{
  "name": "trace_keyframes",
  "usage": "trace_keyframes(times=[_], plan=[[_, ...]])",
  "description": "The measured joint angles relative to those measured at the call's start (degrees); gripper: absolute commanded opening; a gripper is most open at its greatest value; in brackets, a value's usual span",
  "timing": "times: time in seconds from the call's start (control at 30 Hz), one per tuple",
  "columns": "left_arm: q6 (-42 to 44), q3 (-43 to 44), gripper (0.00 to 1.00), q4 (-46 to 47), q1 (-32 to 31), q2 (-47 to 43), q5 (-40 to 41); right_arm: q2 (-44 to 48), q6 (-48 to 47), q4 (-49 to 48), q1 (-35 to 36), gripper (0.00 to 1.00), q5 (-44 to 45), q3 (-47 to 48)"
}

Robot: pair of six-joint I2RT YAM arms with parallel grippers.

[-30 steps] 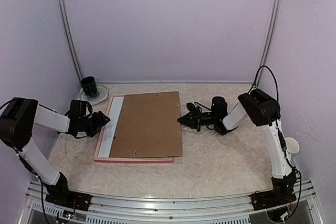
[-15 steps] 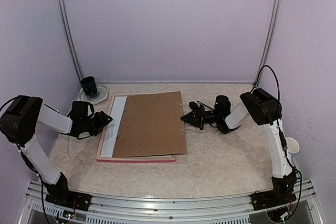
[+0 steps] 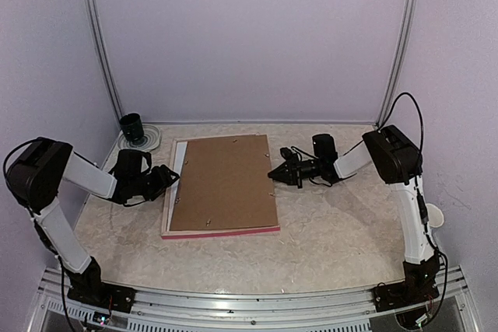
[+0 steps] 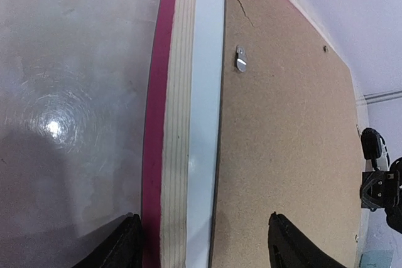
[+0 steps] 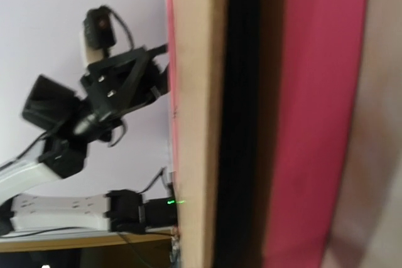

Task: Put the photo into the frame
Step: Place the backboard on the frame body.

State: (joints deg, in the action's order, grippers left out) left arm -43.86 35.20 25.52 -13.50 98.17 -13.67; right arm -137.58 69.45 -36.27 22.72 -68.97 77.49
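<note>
Pink-red edging marks the frame (image 3: pixel 222 232), which lies face down at mid-table with the brown backing board (image 3: pixel 222 180) on top. Its left side lies straight ahead of the left gripper (image 3: pixel 171 176), whose fingers (image 4: pixel 129 246) are spread wide astride that edge and a white strip (image 4: pixel 206 123) beside the board. The right gripper (image 3: pixel 276 175) meets the opposite side. Its fingers are nearly shut, though its own view is blurred. The photo is nowhere visible, perhaps under the board. The frame's long axis is hard to judge.
</note>
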Motion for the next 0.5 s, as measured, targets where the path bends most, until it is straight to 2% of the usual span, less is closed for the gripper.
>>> trace_keyframes(times=[0.03, 0.23, 0.5], plan=[[0.0, 0.04, 0.67, 0.0, -0.04, 0.04, 0.02, 0.11, -4.48, 6.45, -0.26, 0.03, 0.44, 2.49], [0.07, 1.09, 0.66, -0.09, -0.17, 1.03, -0.02, 0.39, -17.51, 25.2, -1.27, 0.03, 2.62, 11.1], [0.15, 1.86, 0.63, -0.15, -0.33, 1.73, -0.02, 0.46, -22.99, 32.65, -1.29, 0.04, 4.7, 12.13]])
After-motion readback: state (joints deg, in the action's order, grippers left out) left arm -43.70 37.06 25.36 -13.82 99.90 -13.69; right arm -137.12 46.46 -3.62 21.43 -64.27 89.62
